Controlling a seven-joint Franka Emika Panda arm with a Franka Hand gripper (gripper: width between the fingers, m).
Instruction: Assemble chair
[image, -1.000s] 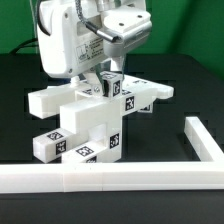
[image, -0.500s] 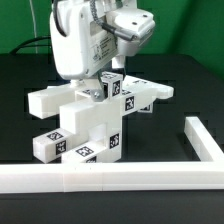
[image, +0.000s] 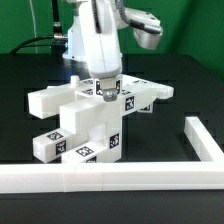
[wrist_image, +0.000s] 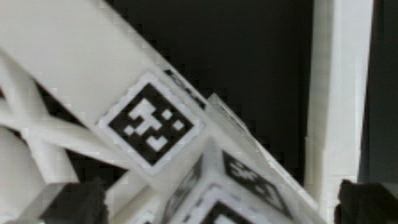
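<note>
Black matte counter (image: 185, 95) fills most of the exterior view, with a bright green wall (image: 200, 25) behind it along the upper edge of the frame. Next in size, the white jointed robot arm (image: 95, 40) comes down from the upper middle of the frame. A long white L-shaped rail (image: 110, 178) runs across the lower part of the frame and turns back at the exterior view's right.

The chair (image: 85, 120), a cluster of glossy white blocky plastic bars, stands on the counter a little toward the exterior view's left of centre, just behind the rail's long run. Whether its lowest block touches the rail cannot be told. One bar sticks out toward the exterior view's left, another toward the right.

The end effector (image: 106, 86) sits right at the top of the chair, over a small upright tagged block. In the wrist view its two dark fingertips (wrist_image: 71, 203) stand wide apart with a tagged white corner of the chair between them, and it grips nothing.

Small black-and-white square tags (image: 82, 152) mark the chair's faces
</note>
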